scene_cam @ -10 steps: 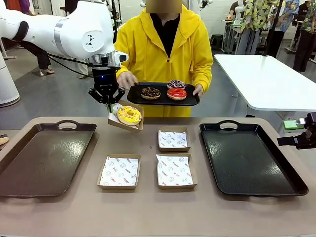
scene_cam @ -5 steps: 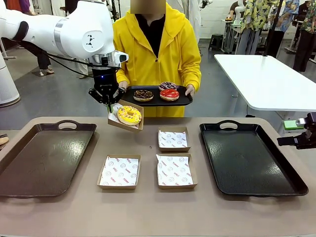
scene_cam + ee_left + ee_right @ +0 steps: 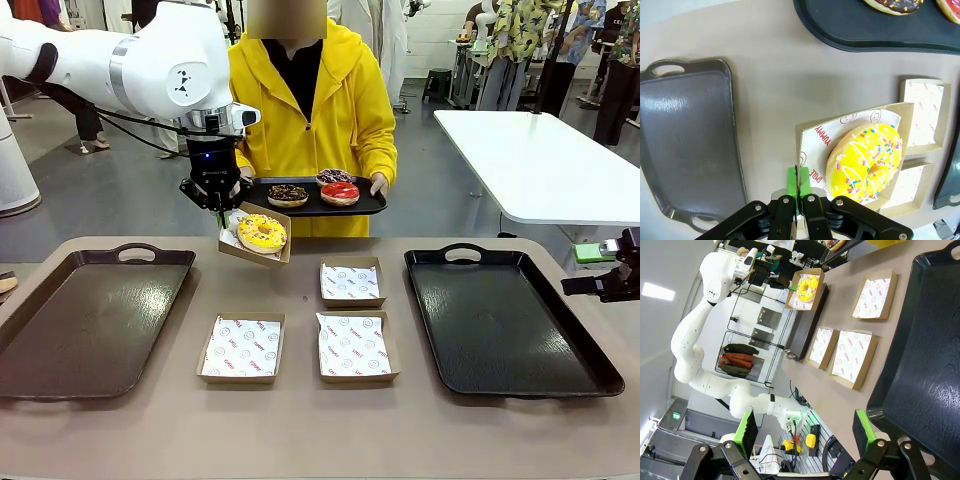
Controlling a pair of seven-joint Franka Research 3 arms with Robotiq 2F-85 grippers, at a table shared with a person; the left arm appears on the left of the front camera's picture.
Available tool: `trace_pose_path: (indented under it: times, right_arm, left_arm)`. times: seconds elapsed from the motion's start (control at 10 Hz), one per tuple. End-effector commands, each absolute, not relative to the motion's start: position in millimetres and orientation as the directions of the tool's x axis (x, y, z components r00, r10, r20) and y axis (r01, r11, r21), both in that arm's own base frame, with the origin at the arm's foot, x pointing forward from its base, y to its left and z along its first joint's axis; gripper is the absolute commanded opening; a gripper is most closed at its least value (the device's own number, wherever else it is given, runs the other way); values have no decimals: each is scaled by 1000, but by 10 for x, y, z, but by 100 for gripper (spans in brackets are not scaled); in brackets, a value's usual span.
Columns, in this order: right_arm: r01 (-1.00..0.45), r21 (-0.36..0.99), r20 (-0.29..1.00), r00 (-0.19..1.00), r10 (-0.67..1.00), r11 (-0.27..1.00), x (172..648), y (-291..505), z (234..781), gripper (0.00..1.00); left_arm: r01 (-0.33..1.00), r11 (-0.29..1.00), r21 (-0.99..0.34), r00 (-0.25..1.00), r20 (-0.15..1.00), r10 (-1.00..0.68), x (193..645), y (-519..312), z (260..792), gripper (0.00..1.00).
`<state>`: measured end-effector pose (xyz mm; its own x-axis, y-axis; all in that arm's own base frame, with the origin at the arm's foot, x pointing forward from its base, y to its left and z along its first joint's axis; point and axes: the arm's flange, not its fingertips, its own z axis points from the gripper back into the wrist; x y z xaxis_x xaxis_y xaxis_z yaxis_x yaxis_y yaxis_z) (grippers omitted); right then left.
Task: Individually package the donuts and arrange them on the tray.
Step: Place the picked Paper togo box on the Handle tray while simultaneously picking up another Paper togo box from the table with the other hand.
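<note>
Nearest me on the table (image 3: 300, 430) sit two open boxes (image 3: 242, 348) (image 3: 357, 347) lined with printed paper, side by side, and a third box (image 3: 351, 283) just behind the right one. They lie between two big trays, the left tray (image 3: 60, 340) brownish and the right tray (image 3: 500, 330) black. The right gripper (image 3: 805, 435) hangs near the right tray's outer edge with its fingers well apart, nothing between them. Farther back, the left gripper (image 3: 215, 200) (image 3: 799, 180) has its fingers pinched together on the rim of a fourth box (image 3: 250, 256) (image 3: 805, 131), held in the air above the table's far side, beside the left tray. In it lies one yellow donut (image 3: 261, 232) (image 3: 850, 170), icing up; box and donut tip toward the robot's side. Being a ring, it has no long axis. Beyond, a person in yellow holds a small black tray (image 3: 300, 208) carrying three donuts: chocolate (image 3: 288, 194), purple (image 3: 333, 177) and red (image 3: 341, 192).
</note>
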<state>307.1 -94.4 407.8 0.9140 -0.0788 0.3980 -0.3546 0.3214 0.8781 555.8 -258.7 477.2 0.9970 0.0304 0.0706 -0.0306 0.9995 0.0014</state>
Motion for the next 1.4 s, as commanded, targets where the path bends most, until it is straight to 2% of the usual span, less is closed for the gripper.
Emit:
trace_pose_path:
  times: [0.0,0.1,0.2,0.5,0.9,1.3]
  right_arm:
    - [-311,870,377,920,-110,382,3280,-925,4297,100]
    - [-277,837,351,933,-75,473,3496,-849,4526,100]
    - [-245,829,293,956,-17,502,3721,-722,4766,100]
    - [-171,726,219,976,12,666,4416,-116,5268,100]
    - [-152,562,226,974,26,813,5065,880,5098,100]
    - [-183,515,259,965,52,838,5093,1370,4986,100]
  left_arm:
    - [-35,999,2,997,68,35,5593,-2442,4865,1]
    - [-41,999,1,996,79,41,5602,-2256,4981,1]
    - [-29,1000,-6,996,85,30,5555,-2058,5086,1]
    - [1,995,102,997,78,-9,5308,-1482,5138,1]
    - [38,985,169,998,45,-47,5077,-752,4879,1]
    - [2,997,74,999,54,-6,5052,-328,4676,1]
